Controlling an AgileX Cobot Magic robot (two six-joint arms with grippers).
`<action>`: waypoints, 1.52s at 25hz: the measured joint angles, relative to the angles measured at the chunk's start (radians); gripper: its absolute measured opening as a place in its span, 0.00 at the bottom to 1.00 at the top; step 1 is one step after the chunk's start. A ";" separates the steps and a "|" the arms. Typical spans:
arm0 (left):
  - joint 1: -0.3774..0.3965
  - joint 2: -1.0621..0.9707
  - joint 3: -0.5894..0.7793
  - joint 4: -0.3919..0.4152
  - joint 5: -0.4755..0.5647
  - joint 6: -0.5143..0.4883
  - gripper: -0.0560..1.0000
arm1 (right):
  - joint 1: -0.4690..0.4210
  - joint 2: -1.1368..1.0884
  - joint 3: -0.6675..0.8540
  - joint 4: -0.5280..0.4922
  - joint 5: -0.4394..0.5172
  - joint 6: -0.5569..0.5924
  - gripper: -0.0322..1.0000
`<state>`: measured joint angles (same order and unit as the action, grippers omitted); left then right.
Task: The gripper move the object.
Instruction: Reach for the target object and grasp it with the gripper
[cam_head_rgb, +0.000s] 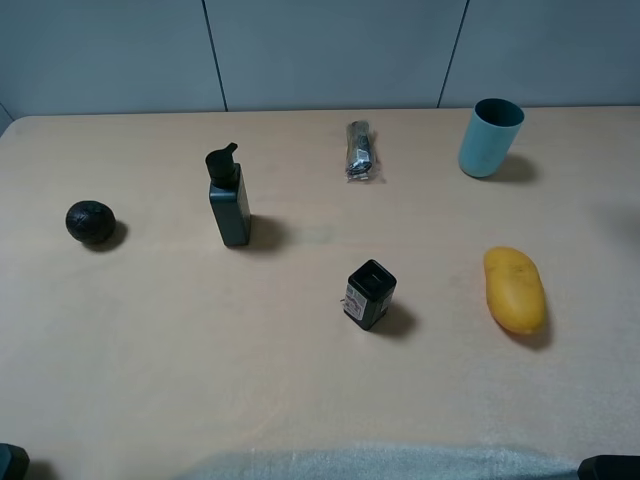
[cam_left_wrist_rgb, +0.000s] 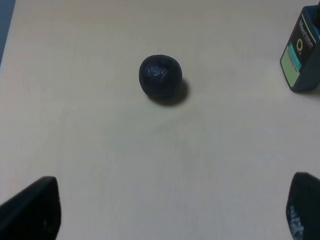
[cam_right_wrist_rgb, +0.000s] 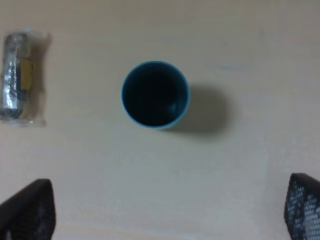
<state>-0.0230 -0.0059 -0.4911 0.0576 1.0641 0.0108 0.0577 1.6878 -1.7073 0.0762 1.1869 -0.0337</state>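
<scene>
Gaping right claw (cam_right_wrist_rgb: 167, 200): jaws spread wide, nothing between them, touching nothing.
left claw (cam_left_wrist_rgb: 172, 200): spread wide too, empty, facing dark ball (cam_left_wrist_rgb: 160, 75); pump bottle (cam_left_wrist_rgb: 302, 55) at edge of that view.
cup (cam_right_wrist_rgb: 155, 94): light blue, teal inside, upright, mouth up; far right part of table (cam_head_rgb: 200, 350) in exterior view.
direction from claw: ahead of right claw, roughly centred between the two finger lines, well apart from both.
long axis: vertical; round wall, so a side grip from any heading judged workable.
nearer arm: right, judged; cup on right half of table, left claw over by ball on far left.
neighbours: wrapped packet (cam_right_wrist_rgb: 19, 77) beside cup toward table middle, apart; mango (cam_head_rgb: 515, 290) nearer robot than cup, apart; black box (cam_head_rgb: 370, 293) mid-table.
next move, judged: advance and lower to straddle cup wall, then close; risk of tipping from a one-sided touch.
</scene>
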 joint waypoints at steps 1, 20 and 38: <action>0.000 0.000 0.000 0.000 0.000 0.000 0.91 | 0.000 0.019 -0.008 0.001 0.000 -0.001 0.70; 0.000 0.000 0.000 0.000 0.000 0.000 0.91 | 0.000 0.304 -0.053 0.007 -0.075 -0.037 0.70; 0.000 0.000 0.000 0.000 0.000 0.000 0.91 | -0.064 0.447 -0.058 0.001 -0.183 -0.076 0.70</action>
<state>-0.0230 -0.0059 -0.4911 0.0576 1.0641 0.0108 -0.0059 2.1347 -1.7652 0.0767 1.0039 -0.1092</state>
